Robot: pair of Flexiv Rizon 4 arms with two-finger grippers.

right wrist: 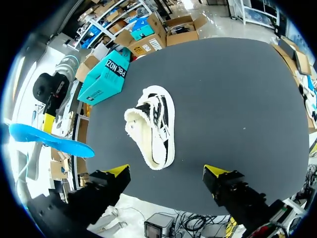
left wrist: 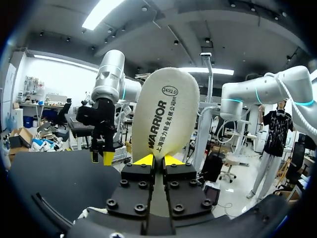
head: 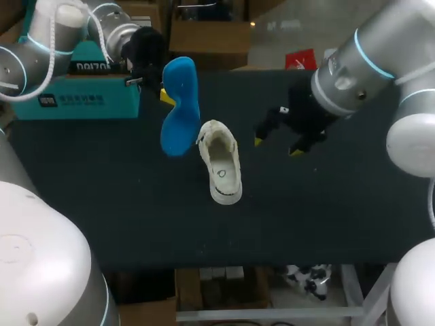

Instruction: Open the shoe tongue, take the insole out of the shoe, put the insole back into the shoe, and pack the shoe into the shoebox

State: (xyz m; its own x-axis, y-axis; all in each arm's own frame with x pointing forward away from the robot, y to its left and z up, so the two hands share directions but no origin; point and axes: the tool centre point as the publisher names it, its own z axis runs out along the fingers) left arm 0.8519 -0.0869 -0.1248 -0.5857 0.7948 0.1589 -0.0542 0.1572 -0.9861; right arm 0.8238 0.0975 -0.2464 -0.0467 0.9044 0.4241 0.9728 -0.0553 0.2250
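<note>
A white shoe (head: 220, 161) lies on the dark table, its opening facing up; the right wrist view shows the shoe (right wrist: 152, 128) ahead of my right gripper. My left gripper (head: 163, 95) holds the insole (head: 179, 105) in the air, blue side toward the head camera, left of the shoe. Seen from the left wrist, the insole's cream side (left wrist: 166, 119) stands upright with my left gripper (left wrist: 157, 159) shut on its narrow middle. My right gripper (head: 277, 146) hangs open to the right of the shoe, its fingers (right wrist: 119, 171) wide apart and nothing between them.
A teal shoebox (head: 75, 95) stands at the table's far left, behind my left arm; the shoebox (right wrist: 105, 77) also shows beyond the shoe in the right wrist view. The table's far edge lies just behind the box.
</note>
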